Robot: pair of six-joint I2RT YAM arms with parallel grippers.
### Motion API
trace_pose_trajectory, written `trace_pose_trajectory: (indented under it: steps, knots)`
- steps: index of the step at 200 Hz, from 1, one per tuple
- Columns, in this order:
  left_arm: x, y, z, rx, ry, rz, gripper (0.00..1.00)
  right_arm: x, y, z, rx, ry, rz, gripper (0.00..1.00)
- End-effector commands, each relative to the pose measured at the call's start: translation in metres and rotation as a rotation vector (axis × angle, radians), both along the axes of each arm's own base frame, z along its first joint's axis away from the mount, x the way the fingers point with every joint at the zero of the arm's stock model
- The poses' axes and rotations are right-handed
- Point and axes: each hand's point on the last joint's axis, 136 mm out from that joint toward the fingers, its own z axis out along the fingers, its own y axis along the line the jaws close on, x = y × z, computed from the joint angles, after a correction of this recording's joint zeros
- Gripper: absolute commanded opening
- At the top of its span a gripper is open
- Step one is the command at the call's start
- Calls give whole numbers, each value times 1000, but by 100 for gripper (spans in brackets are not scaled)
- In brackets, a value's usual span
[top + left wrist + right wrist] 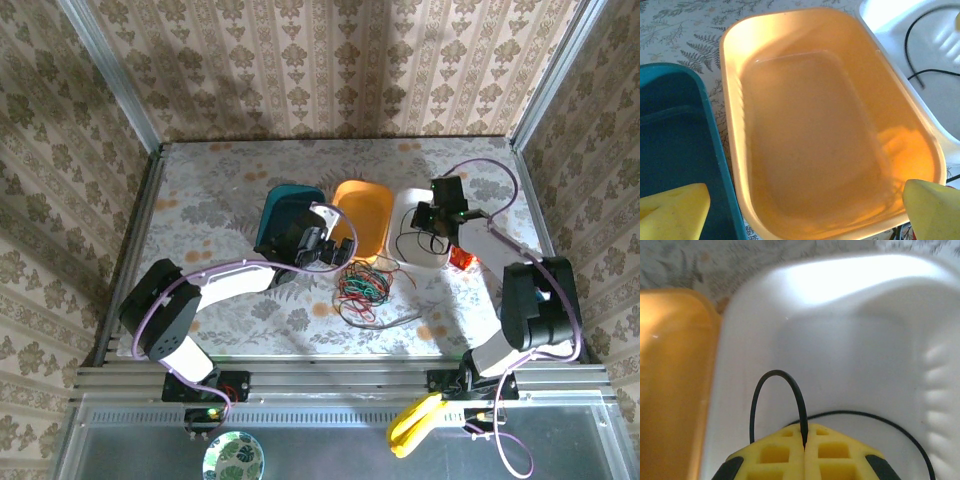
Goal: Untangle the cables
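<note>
Glossy smooth plastic orange tub (810, 130)

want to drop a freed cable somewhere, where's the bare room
The orange plastic tub is bare inside, between the teal plastic tub and the white plastic tub. The table left of the teal tub is bare. Crowded: the tangle of red, green and black cables before the tubs.

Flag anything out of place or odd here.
The red and green cables lie in a knotted heap on the table in front of the orange bin, in no bin. One black cable is apart, pinched by the right gripper over the white bin. Nothing looks spilled or broken.
</note>
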Motion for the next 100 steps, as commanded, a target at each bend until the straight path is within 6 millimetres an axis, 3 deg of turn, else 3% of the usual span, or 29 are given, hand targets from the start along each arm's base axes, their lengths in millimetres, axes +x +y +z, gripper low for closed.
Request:
trace_pose_trajectory:
  steps: [1, 21, 39, 76, 89, 100]
  knots:
    - [5, 0, 21, -25, -17, 16, 100, 4, 4, -21, 43, 80, -19, 11]
    - [4, 0, 20, -18, -9, 12, 100, 6, 7, -31, 58, 128, -25, 42]
    - [3, 1, 20, -19, -5, 11, 100, 5, 7, -23, 55, 120, -34, 54]
    - [0, 1, 15, -16, 19, -2, 100, -14, 9, 27, -14, 3, 6, 57]
    - [-3, 1, 12, -9, 34, -13, 100, -31, 26, 39, 2, -22, 91, 56]
    - [-4, 1, 9, 1, 43, -19, 100, -47, 51, 49, 39, -43, 218, 56]
